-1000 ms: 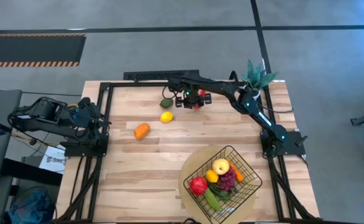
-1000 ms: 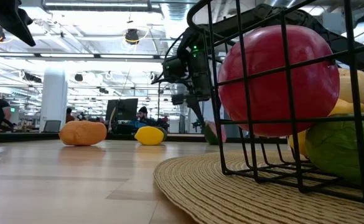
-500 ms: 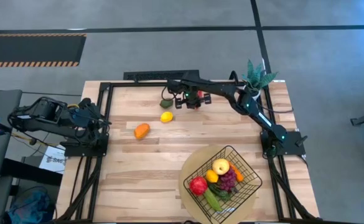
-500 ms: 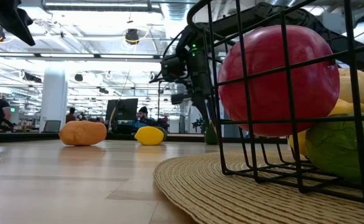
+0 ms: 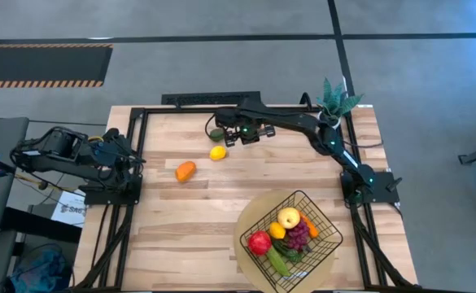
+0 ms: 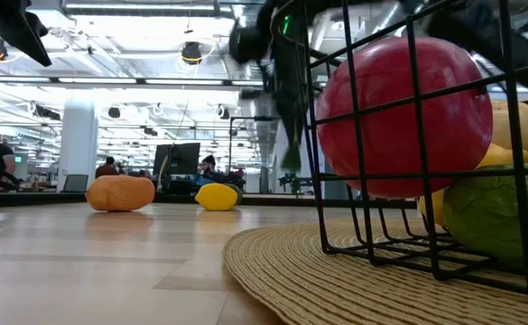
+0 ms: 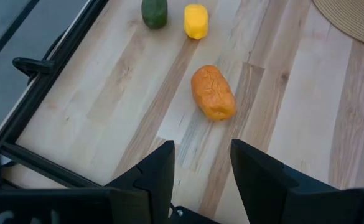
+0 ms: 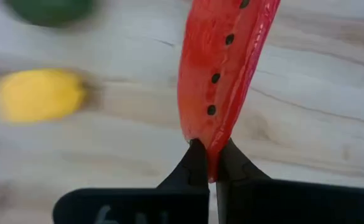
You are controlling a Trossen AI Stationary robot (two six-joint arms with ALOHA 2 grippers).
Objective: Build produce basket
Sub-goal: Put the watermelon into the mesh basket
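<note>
The right wrist view alone shows the right gripper [image 8: 208,160] with jaws pinching the watermelon slice [image 8: 222,68] above the worktop [image 5: 181,212]. The high view shows the basket [image 5: 290,236] well apart; the left gripper [image 7: 201,163] waits, jaws spread.

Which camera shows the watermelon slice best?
The right wrist view: the watermelon slice fills the picture, red with black seeds, pinched by the right tool. From above, the arm hides it. The low view shows only a blur under the raised arm. The left wrist view misses it, showing other produce on the table.
</note>
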